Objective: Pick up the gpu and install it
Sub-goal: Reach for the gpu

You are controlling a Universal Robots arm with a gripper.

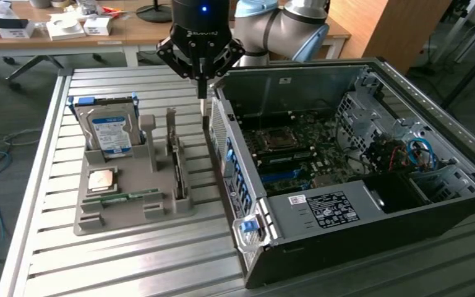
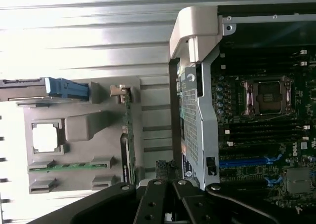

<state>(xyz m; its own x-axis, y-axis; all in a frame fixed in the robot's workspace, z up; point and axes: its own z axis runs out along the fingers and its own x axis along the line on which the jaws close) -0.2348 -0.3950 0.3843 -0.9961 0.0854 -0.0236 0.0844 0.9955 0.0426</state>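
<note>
The gpu [image 1: 175, 154] stands on edge in a slot of the grey holder [image 1: 130, 213], its pale metal bracket at the far end. The wrist view shows it as a thin dark board [image 2: 128, 140] in the holder [image 2: 84, 135], along its right side. My gripper [image 1: 202, 94] hangs shut above the table, between the holder and the rear wall of the open computer case [image 1: 246, 179]. It is just off the gpu's far end, toward the exterior view's right, and not touching it. In the wrist view my gripper [image 2: 165, 177] has its fingers together with nothing between them.
The open case shows its motherboard [image 1: 291, 148] with blue slots [image 2: 242, 161] and the processor socket [image 2: 266, 95]. In the holder stand a blue-labelled hard drive [image 1: 109, 127], a square chip [image 1: 101, 179] and a green memory stick [image 1: 122, 198]. Everything rests on a slatted metal table [image 1: 138, 260].
</note>
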